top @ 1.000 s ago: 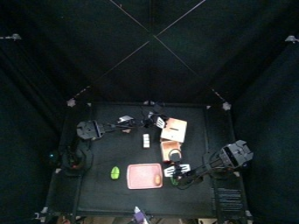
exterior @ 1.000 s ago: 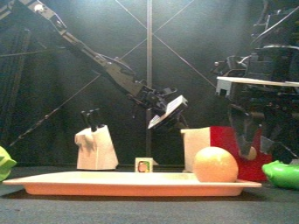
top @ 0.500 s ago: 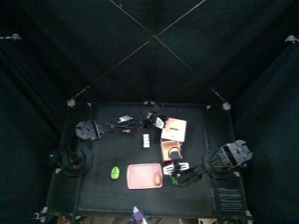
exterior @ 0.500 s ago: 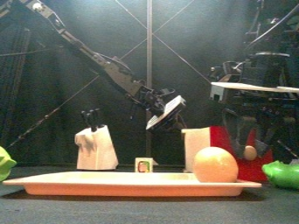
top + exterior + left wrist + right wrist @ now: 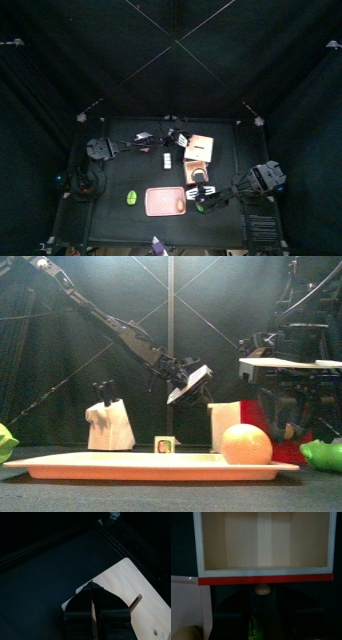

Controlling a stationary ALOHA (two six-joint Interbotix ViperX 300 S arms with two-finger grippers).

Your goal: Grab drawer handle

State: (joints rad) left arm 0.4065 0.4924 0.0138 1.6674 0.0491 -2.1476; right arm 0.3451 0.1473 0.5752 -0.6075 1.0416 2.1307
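The drawer (image 5: 201, 148) is a pale tan box with an orange-brown part, standing behind the pink tray (image 5: 166, 201). In the front view the drawer (image 5: 225, 421) shows pale with a red part to its right. The right wrist view looks into its pale hollow (image 5: 264, 542), with a red strip and a small tan knob (image 5: 262, 589) below. My right gripper (image 5: 203, 190) hangs in front of it, its fingers (image 5: 279, 421) apart and empty. My left gripper (image 5: 93, 587) is shut and empty over the drawer's pale top (image 5: 130, 579), near a dark bar (image 5: 136, 603).
An egg (image 5: 246, 444) lies on the pink tray (image 5: 80, 465). A white block (image 5: 111, 426) with a dark handle and a small block (image 5: 164, 444) stand behind the tray. Green things lie at the left (image 5: 7, 444) and right (image 5: 321, 454) edges.
My right arm has sunk a little in the front view and shifted slightly toward the drawer. The left arm has not moved.
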